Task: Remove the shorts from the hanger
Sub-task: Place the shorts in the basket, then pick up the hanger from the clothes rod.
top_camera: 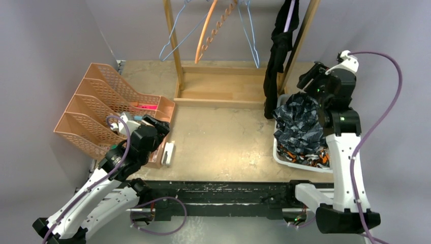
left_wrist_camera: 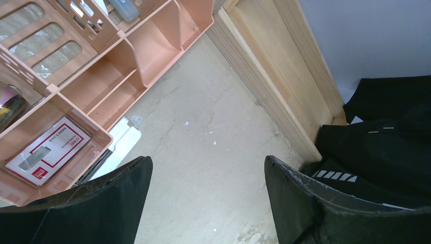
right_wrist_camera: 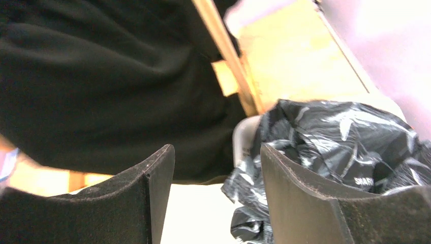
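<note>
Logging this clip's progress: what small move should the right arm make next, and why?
Probably ease the open right tool left onto the black shorts and close. They are the only pair hanging on the rack, right beside the tool, while camouflage shorts already lie in the bin.

Your overhead view is evenly lit, shadows faint. Up close, the black shorts (right_wrist_camera: 101,86) blur and the wall (right_wrist_camera: 391,46) glares.

Count | shorts in view 3: black pair (top_camera: 274,56), grey-blue camo pair (top_camera: 300,119), orange camo pair (top_camera: 310,156) | hangers 5: blue hanger (top_camera: 170,48), orange hanger (top_camera: 203,35), twisted hanger (top_camera: 219,25), second blue hanger (top_camera: 251,43), purple hanger (top_camera: 289,15) | rack (top_camera: 223,96) 1 | bin (top_camera: 277,151) 1 | tray (top_camera: 81,132) 1 | arms 2: left arm (top_camera: 96,193), right arm (top_camera: 345,162) | pincers 2: left pincer (left_wrist_camera: 207,165), right pincer (right_wrist_camera: 217,152)
</note>
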Robot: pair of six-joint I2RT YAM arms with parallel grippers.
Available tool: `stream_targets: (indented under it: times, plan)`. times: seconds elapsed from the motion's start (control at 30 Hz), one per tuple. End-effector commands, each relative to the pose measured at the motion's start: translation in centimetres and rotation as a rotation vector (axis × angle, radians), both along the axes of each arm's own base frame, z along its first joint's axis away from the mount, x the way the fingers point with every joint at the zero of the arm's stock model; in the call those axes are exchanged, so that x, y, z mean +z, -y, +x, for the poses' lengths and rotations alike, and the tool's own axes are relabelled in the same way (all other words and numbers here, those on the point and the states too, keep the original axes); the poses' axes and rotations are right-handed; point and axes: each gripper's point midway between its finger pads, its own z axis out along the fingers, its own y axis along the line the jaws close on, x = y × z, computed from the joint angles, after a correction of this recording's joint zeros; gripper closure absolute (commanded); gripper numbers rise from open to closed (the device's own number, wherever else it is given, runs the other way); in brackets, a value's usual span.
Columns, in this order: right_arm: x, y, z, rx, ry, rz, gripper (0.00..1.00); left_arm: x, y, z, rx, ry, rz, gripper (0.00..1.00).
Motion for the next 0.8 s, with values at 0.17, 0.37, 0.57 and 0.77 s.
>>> stream_targets:
  times: [0.17, 0.37, 0.57, 0.77]
  plan:
    - [6.8, -6.9, -2.4, 0.411, 0.198, 0.034, 0.28, 0.4, 0.1, 0.5, -0.010, 0.026, 0.010, 0.20]
    - [10.0, -7.4, -2.5, 0.432, 0.282, 0.030, 0.27, 1.0, 1.8, 0.6, -0.120, 0.043, 0.016, 0.10]
    - [13.8, -7.0, -1.4, 0.402, 0.359, 0.038, 0.26, 0.4, 1.3, 0.8, -0.094, -0.011, 0.078, 0.04]
    - [16.5, -7.9, 0.3, 0.455, 0.377, 0.056, 0.22, 0.3, 2.8, 1.1, -0.171, -0.016, 0.079, 0.02]
